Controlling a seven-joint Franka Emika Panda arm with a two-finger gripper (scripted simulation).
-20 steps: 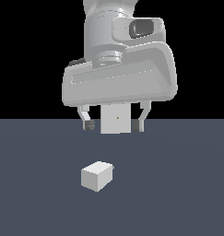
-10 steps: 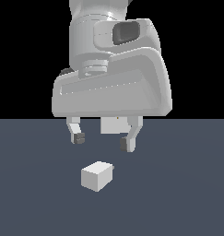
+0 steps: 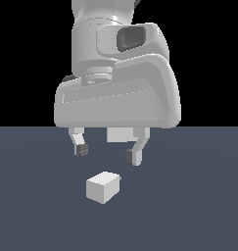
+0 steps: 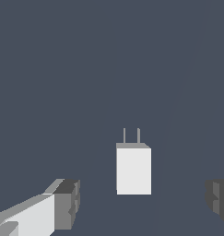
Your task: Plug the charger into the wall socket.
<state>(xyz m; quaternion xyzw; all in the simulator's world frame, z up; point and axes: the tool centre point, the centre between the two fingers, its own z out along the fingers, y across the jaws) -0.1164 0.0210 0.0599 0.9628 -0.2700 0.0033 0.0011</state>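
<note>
- The pincer (image 3: 108, 154) hangs wide open above the dark blue-grey tabletop (image 3: 199, 206), fingers spread apart with nothing between them, dark pads on the fingertips (image 3: 82, 150).
- The small plain white cube-like charger (image 3: 103, 187) sits on the tabletop below the pincer, not touched by either finger. In the wrist view it lies between the two fingertips, closer to one, with its two short thin prongs (image 4: 131, 136) sticking out of one face.
- The flat white square wall socket plate (image 3: 121, 134) is mostly hidden behind the big grey hand of the arm; only a slice shows between the fingers, well behind the charger.
</note>
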